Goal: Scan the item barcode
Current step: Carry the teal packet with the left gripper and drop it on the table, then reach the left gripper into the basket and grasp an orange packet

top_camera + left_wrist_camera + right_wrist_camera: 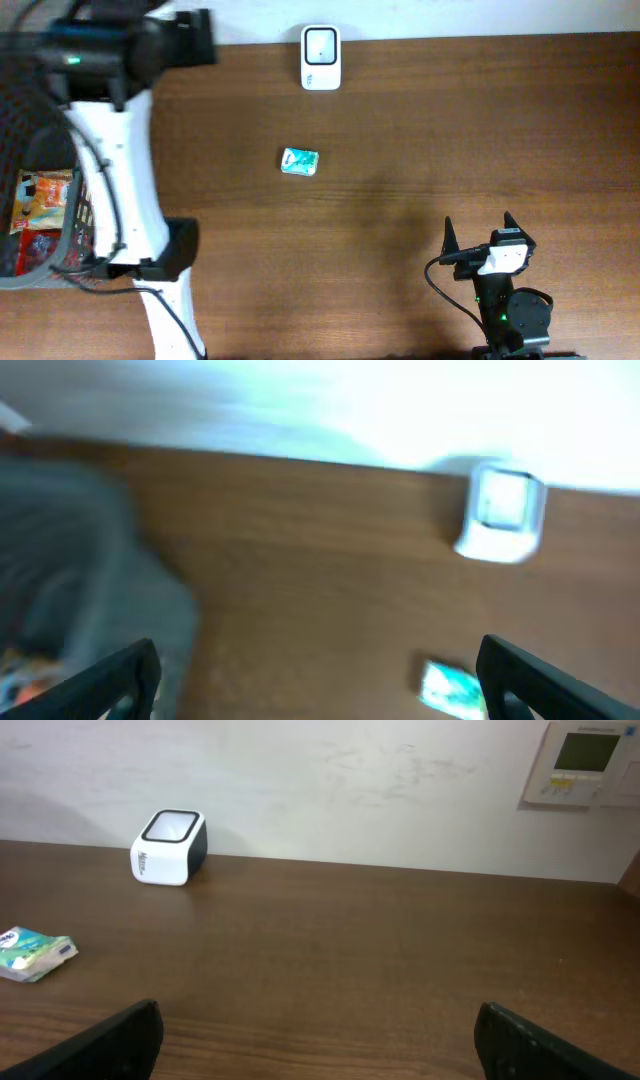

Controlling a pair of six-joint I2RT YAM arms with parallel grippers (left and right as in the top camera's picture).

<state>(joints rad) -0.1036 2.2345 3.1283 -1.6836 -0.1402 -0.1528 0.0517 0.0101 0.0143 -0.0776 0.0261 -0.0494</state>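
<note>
The item, a small teal and white packet [299, 162], lies flat on the brown table a little left of centre. The white barcode scanner [321, 57] stands at the table's far edge, behind the packet. In the blurred left wrist view my left gripper [318, 650] is open and empty, with the packet [452, 688] just inside its right finger and the scanner [502, 513] further off. My right gripper [480, 235] rests near the front right, open and empty. Its wrist view shows the packet [35, 952] far left and the scanner [170, 847] at the wall.
A grey basket [70, 250] holding snack packs [45, 200] sits at the table's left edge, under my raised left arm [120, 170]. The basket [90, 570] fills the left of the left wrist view. A control panel [582, 762] hangs on the wall.
</note>
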